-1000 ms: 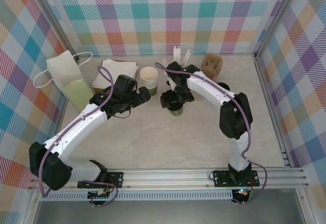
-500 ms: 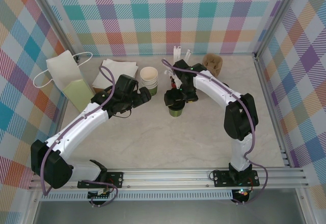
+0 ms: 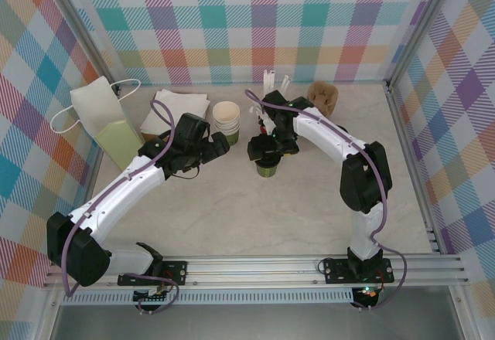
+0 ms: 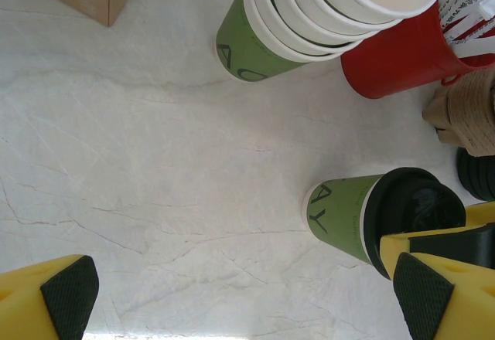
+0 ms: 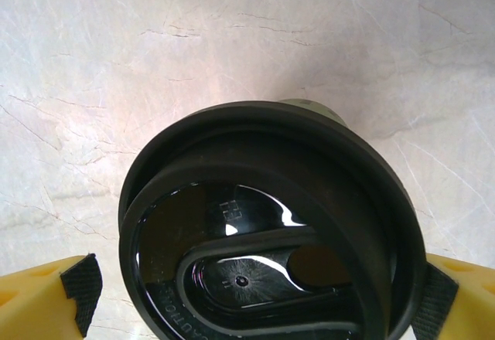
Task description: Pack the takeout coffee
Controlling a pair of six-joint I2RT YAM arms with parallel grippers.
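The right hand (image 3: 264, 150) hovered over the takeout coffee (image 3: 267, 169), which stood on the worktop (image 3: 255, 216) just above frame centre. Its fingers were spread wide beside the black lid (image 5: 267, 239), gripping nothing. The left hand (image 3: 219, 145), equally open and empty, had not moved. A grasp seemed next.

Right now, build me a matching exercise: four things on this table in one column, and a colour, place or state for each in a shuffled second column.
Column one:
1. takeout coffee
2. stack of paper cups
3. stirrer cup
4. paper bag

Column two:
A. red
B. black lid on
C. lying at the far left
D. nested, lidless

Pairs: 1-B, 2-D, 3-A, 4-C
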